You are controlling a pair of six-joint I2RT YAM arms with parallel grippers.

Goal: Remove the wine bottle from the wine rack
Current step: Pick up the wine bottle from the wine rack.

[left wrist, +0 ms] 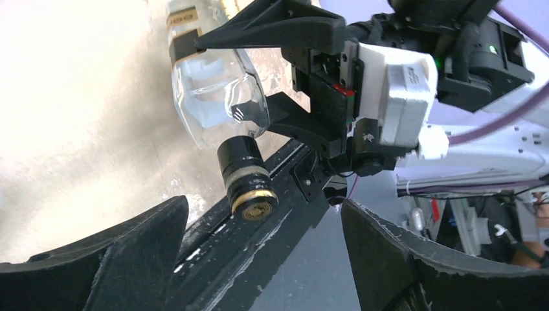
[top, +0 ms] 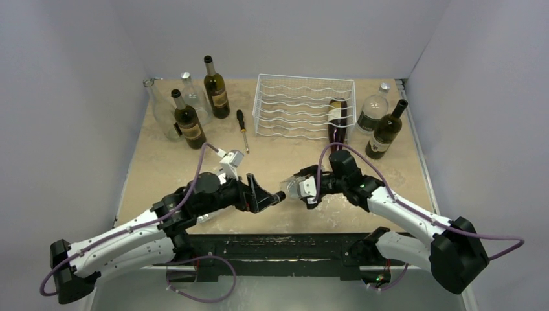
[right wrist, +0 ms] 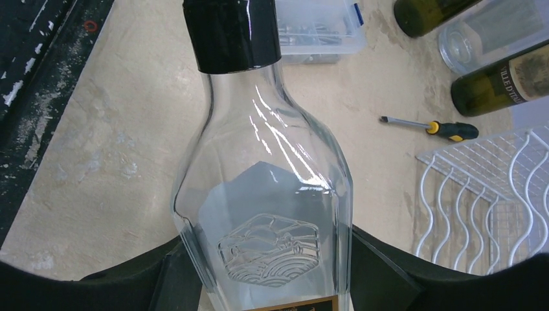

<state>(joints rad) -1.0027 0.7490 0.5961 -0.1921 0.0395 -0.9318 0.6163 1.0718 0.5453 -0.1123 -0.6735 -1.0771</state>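
The white wire wine rack (top: pixel 304 107) stands at the back centre; a dark wine bottle (top: pixel 336 120) lies in its right end. My right gripper (top: pixel 299 188) is shut on a clear glass bottle (right wrist: pixel 265 194) with a black cap (right wrist: pixel 230 32), holding it by the body near the table's front, well off the rack. The right gripper (right wrist: pixel 265 272) has a finger on each side of the glass. My left gripper (left wrist: pixel 265 253) is open, its fingers (left wrist: pixel 129 259) spread near the bottle's cap (left wrist: pixel 246 172) without touching it. The left gripper (top: pixel 264 194) faces the cap.
Dark and clear bottles stand at the back left (top: pixel 188 120) and back right (top: pixel 386 133). A screwdriver (top: pixel 243 128) lies left of the rack. A clear plastic box (right wrist: pixel 317 29) sits near the left arm. Grey walls close in on three sides.
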